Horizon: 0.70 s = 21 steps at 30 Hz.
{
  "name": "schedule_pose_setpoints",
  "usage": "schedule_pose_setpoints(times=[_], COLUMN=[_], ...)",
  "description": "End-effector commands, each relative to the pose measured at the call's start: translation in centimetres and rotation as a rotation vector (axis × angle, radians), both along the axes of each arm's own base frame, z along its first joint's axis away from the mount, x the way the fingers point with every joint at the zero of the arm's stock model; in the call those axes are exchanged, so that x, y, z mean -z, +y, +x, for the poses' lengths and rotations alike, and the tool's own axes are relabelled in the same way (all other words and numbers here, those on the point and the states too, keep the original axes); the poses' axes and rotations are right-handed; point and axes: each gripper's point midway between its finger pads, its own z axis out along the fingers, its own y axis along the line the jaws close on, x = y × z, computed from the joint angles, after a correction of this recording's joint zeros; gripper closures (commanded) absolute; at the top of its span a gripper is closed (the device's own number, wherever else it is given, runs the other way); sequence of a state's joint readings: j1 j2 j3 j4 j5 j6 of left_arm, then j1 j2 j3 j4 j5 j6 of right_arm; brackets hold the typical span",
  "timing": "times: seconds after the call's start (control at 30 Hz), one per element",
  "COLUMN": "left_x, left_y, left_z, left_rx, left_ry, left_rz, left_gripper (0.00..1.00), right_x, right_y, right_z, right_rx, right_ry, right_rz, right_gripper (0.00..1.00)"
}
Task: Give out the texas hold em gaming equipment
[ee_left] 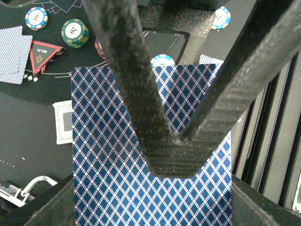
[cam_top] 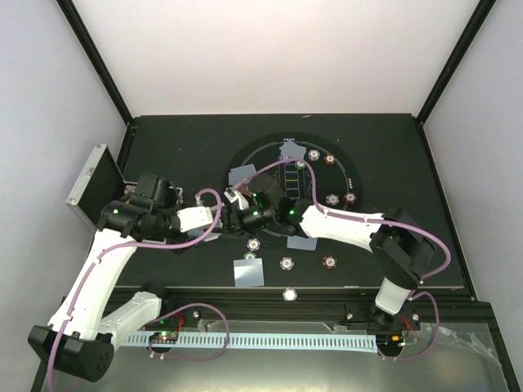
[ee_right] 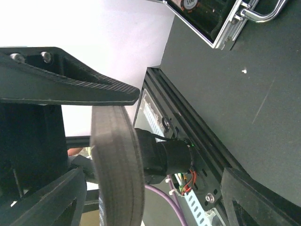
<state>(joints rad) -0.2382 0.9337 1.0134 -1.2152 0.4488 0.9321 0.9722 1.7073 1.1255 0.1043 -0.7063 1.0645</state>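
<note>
The left gripper (ee_left: 175, 148) was clenched on a deck of blue diamond-backed playing cards (ee_left: 117, 155) above the black table (ee_left: 28, 141). Beyond it lay a green chip (ee_left: 75, 32) marked "20" and a red triangle marker (ee_left: 44, 55), its lettering too small to read. A brown chip (ee_right: 188, 4) in the silver case (ee_right: 225, 30) read "100". Whether the right gripper (cam_top: 243, 198) gripped anything could not be told.

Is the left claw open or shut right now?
Partly open. In the left wrist view the left claw's black fingers stand apart, clamped on a deck of blue diamond-patterned playing cards.
</note>
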Motion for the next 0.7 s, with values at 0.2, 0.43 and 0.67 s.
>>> schedule_pose_setpoints(times=[0.2,0.43,0.67], left_x=[-1.2,-1.4,-1.1], left_y=[-0.2,0.0,0.2], left_z=[-0.1,-0.2,-0.3], left_rx=[0.013,0.008,0.011], left_ry=[-0.028,-0.032,-0.035], left_rz=[-0.011,-0.002,0.011], left_gripper=[0.98,0.98,0.98], right_x=[1.1,3.3,4.0], right_y=[1.1,-0.5,-2.6], right_z=[-0.3,0.6,1.6], right_rx=[-0.042,-0.005,0.043], right_ry=[0.05,0.074,0.074], right_rz=[0.021,-0.033,-0.047], right_gripper=[0.24,0.28,0.3])
